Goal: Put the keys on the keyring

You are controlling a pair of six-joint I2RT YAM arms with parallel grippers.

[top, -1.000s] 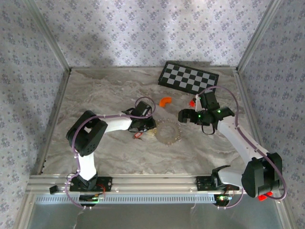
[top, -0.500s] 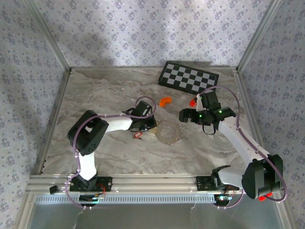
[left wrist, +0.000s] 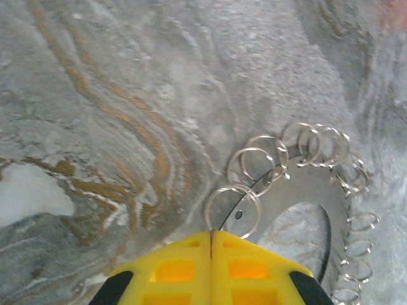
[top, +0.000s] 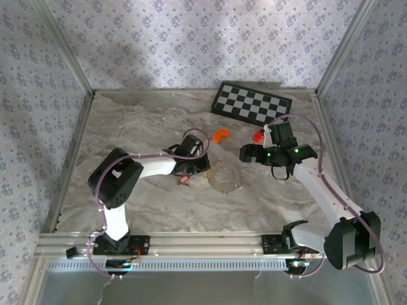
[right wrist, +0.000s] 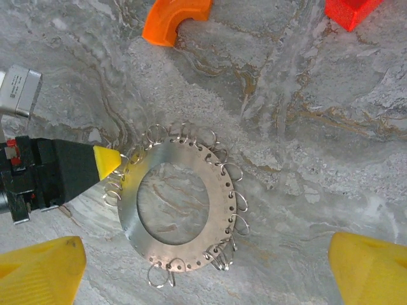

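Checkered board [top: 251,102], orange arc [top: 220,135], red brick [top: 257,135]

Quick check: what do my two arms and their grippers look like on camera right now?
The left arm and right arm both have white links and black joints, with a mauve cable looping along each. Small green lights glow near the right arm's wrist. The left gripper and right gripper each have yellow wedge-shaped fingers on a black body.

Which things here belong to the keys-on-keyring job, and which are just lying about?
Job:
- keyring
- key
- left hand, shut at the keyring's rim

Lying about:
- orange arc
- red brick
- checkered board
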